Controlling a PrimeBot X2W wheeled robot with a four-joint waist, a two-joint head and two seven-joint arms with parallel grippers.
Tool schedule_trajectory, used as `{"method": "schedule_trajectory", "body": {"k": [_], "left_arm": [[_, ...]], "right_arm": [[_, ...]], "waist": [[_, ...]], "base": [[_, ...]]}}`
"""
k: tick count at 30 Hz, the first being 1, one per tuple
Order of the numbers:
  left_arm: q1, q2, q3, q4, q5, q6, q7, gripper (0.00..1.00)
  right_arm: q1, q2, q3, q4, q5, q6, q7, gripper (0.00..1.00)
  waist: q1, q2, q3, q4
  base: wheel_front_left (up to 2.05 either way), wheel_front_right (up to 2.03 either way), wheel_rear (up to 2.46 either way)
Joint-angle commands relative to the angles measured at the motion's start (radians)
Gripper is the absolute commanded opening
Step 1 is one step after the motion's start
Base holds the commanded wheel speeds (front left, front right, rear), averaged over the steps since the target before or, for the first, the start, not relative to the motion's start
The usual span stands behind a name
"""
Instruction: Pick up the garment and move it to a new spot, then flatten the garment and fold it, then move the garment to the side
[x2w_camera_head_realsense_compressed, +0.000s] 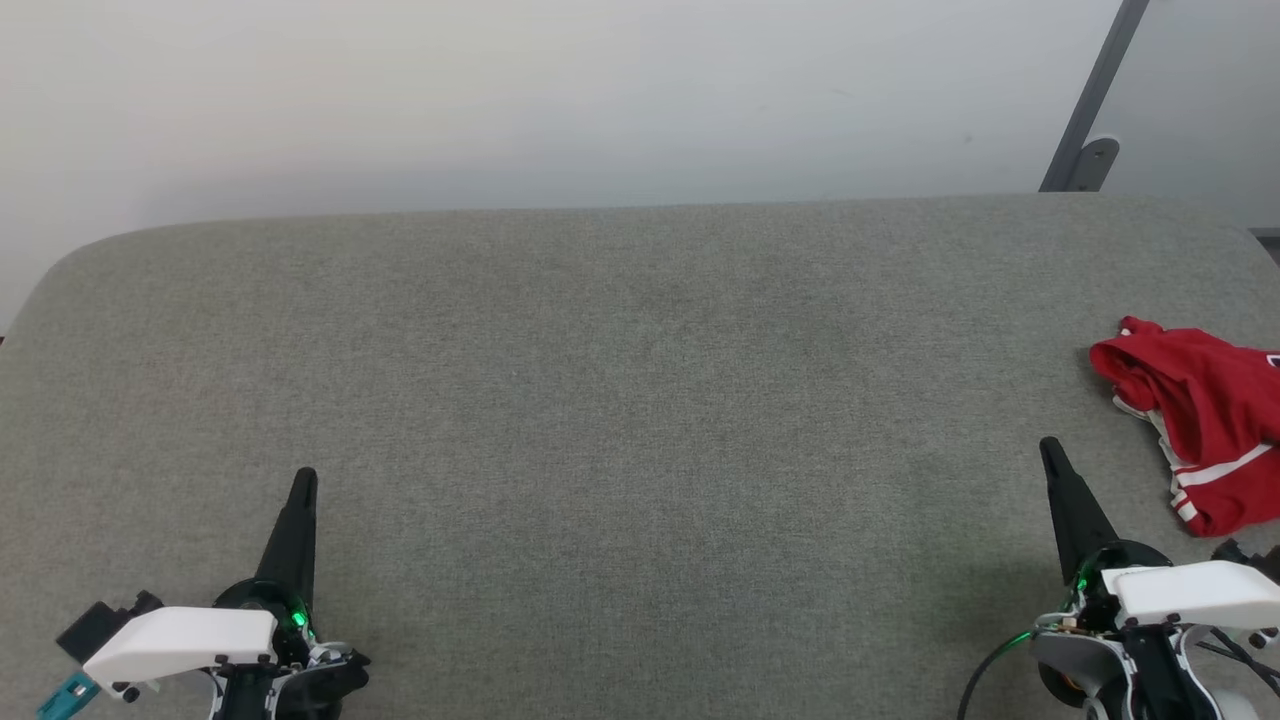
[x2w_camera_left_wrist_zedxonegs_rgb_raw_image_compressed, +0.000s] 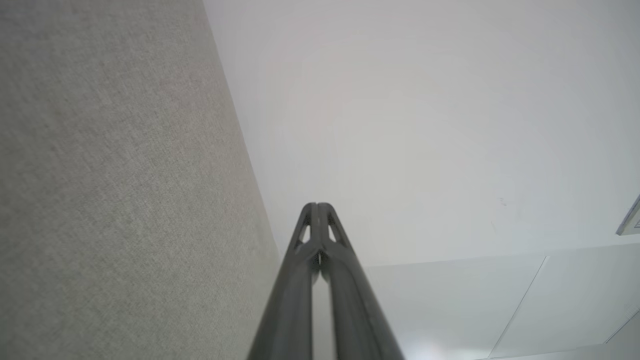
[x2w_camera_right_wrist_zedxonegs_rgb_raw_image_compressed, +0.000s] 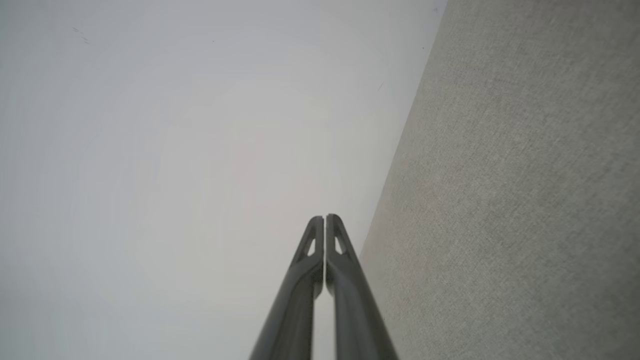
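**Inspector:** Left gripper — condition?

**Recorder:** The left gripper (x2w_camera_head_realsense_compressed: 303, 482) stands at the lower left of the head view and points up the frame. In the left wrist view its fingers (x2w_camera_left_wrist_zedxonegs_rgb_raw_image_compressed: 292, 290) meet tip to tip, with no gap at the ends and nothing between them. It holds nothing.

**Inspector:** And the right gripper?

**Recorder:** The right gripper (x2w_camera_head_realsense_compressed: 1052, 452) stands at the lower right of the head view, leaning slightly toward the upper left. In the right wrist view its fingers (x2w_camera_right_wrist_zedxonegs_rgb_raw_image_compressed: 350, 300) press together at the tips, with a hairline seam between them. It is also empty.

**Inspector:** What lies under them?

**Recorder:** A grey fabric surface (x2w_camera_head_realsense_compressed: 640, 380) spans the frame, rounded at its far corners. Both grippers are over it. The tips do not touch it.

**Inspector:** Location of the garment?

**Recorder:** The garment (x2w_camera_head_realsense_compressed: 1205, 420) lies crumpled on the grey surface at the right edge of the head view, about mid-height, partly cut off by the frame. It is red cloth with white striped trim along its lower folds. It sits up and to the right of the right gripper — near it, but not touching the fingers. It is well apart from the left gripper.

**Inspector:** Beyond that?

**Recorder:** A pale wall (x2w_camera_head_realsense_compressed: 500, 90) rises behind the surface's far edge. A grey metal post (x2w_camera_head_realsense_compressed: 1095, 100) slants across the upper right corner, with a bracket at its foot.
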Motion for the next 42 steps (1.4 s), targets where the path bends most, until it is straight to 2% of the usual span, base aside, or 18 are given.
{"method": "schedule_trajectory", "body": {"k": [1,17,42], "left_arm": [[-0.017,-0.002,0.005,0.003,-0.015,0.002,0.008,0.00],[-0.039,-0.022,0.010,0.019,-0.091,0.002,0.036,0.00],[-0.038,-0.025,0.015,0.019,-0.083,0.002,0.039,0.00]], "right_arm": [[-0.011,0.001,-0.003,0.001,0.024,0.000,0.003,0.00],[-0.022,0.003,-0.006,0.021,0.125,0.000,0.016,0.00],[-0.021,0.004,-0.007,0.019,0.119,0.000,0.018,0.00]], "waist": [[0.0000,0.0000,-0.001,-0.001],[0.0000,0.0000,-0.013,-0.007],[0.0000,0.0000,-0.013,-0.008]], "base": [[0.00,0.00,0.00],[0.00,0.00,0.00],[0.00,0.00,0.00]]}}
